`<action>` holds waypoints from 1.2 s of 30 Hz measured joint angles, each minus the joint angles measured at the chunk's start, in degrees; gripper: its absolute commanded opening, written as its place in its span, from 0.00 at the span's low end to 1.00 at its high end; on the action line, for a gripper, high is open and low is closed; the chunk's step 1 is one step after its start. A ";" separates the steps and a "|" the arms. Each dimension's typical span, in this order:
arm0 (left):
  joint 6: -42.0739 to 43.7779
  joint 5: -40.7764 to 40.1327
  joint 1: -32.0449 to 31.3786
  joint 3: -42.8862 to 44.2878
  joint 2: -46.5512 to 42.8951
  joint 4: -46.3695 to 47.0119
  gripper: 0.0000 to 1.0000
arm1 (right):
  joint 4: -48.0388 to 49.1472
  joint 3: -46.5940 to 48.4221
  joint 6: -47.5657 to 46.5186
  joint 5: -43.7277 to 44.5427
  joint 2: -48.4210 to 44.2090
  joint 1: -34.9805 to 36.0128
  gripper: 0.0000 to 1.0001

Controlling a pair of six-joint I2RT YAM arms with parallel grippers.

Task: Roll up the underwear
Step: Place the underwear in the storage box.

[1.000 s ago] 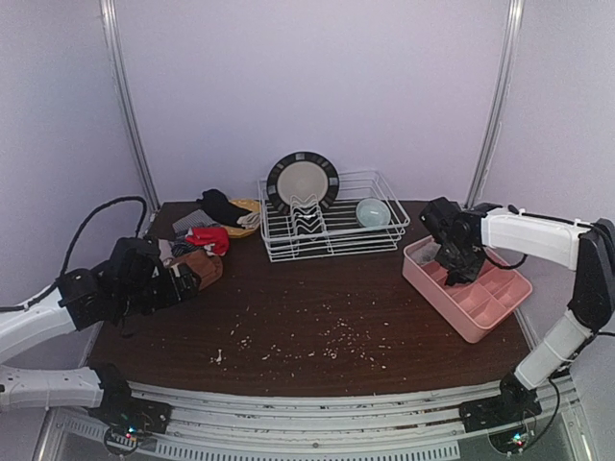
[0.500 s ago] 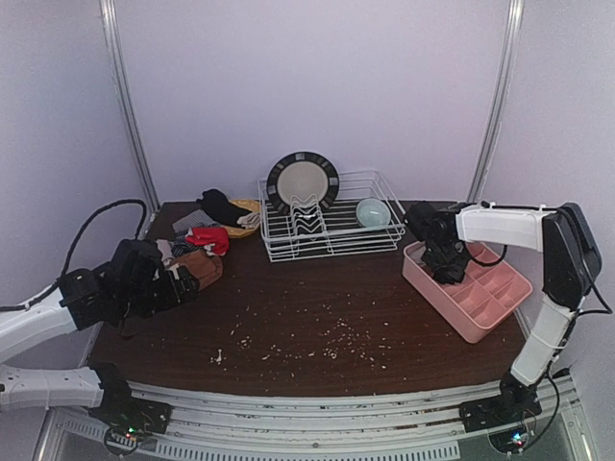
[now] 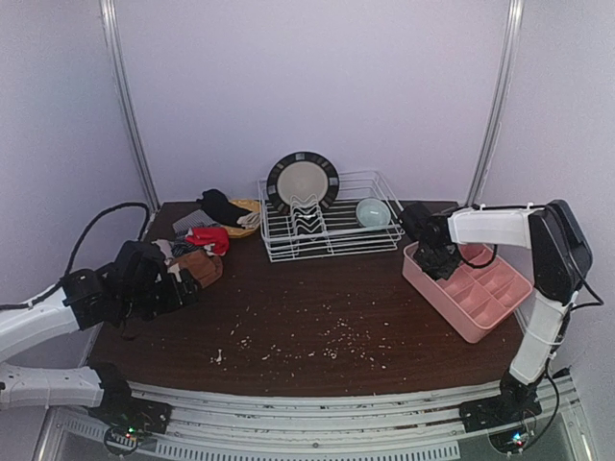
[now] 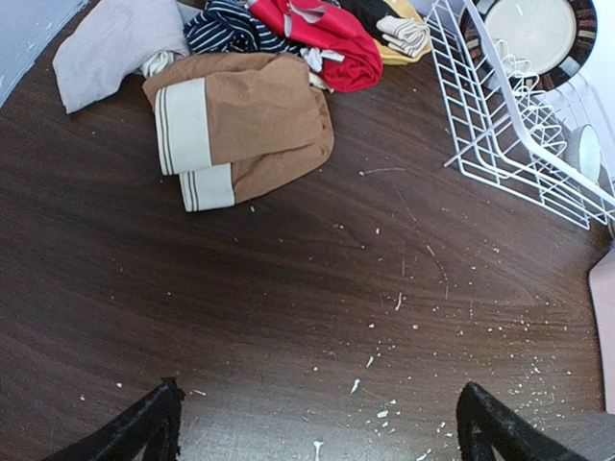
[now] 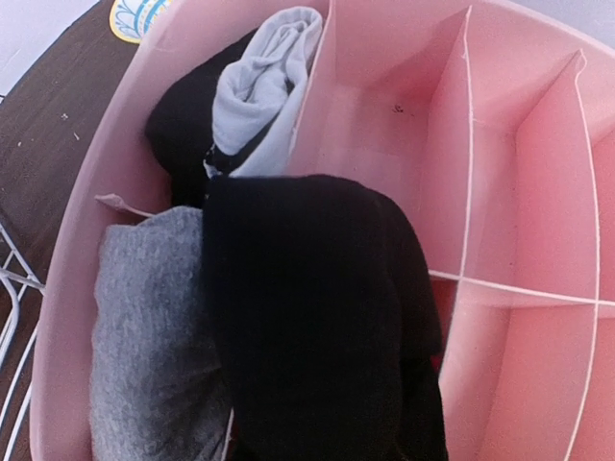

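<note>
Left gripper (image 4: 317, 437) released, jaws fully spread, hovering low over bare table (image 3: 317, 298) at the left side, nothing between the fingers (image 4: 135, 432). Loose underwear pile sits just ahead of it at the far-left corner. The brown pair with pale striped waistband (image 4: 245, 125) is nearest and folded flat. The red one (image 4: 322, 38) and a navy-striped one (image 4: 226, 29) are touching it behind, and a beige-grey piece (image 4: 110, 43) lies to the left. A black piece (image 3: 221, 204) lies on a yellow dish (image 3: 248, 206) at the back. Right gripper (image 3: 440, 264) is down at the far-left end of the pink compartment tray (image 3: 490, 298). In the wrist view a black underwear roll (image 5: 317, 317) fills the spot where the fingers would be and hides them, so I can't tell if it's clamped on it or let go. Already in the tray: a grey roll (image 5: 144, 327) in the end compartment, touching the black roll's left side. A white-and-black roll (image 5: 264, 91) is in the next compartment beyond. The other tray cells in view are bare pink. White wire dish rack (image 3: 332, 230) is mid-back, with an upright dark-rimmed plate (image 3: 303, 180) and a pale blue bowl (image 3: 373, 211). Pale crumbs (image 3: 332, 336) are scattered across the middle of the table.
</note>
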 measured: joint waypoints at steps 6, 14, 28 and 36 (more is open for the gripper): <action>-0.90 1.16 0.00 -0.46 0.92 0.02 0.98 | 2.78 -1.07 3.74 -1.29 1.09 0.00 0.00; -1.70 2.03 0.00 -1.07 1.01 0.07 0.98 | 5.01 -2.36 6.88 -1.29 1.20 -0.22 0.05; -2.32 2.16 0.00 -1.60 0.72 -0.02 0.98 | 8.15 -7.15 5.44 -3.23 -4.02 0.17 0.51; -2.32 1.95 0.00 -1.60 0.76 -0.02 0.98 | 4.76 -6.88 3.87 -5.16 -6.95 0.98 0.65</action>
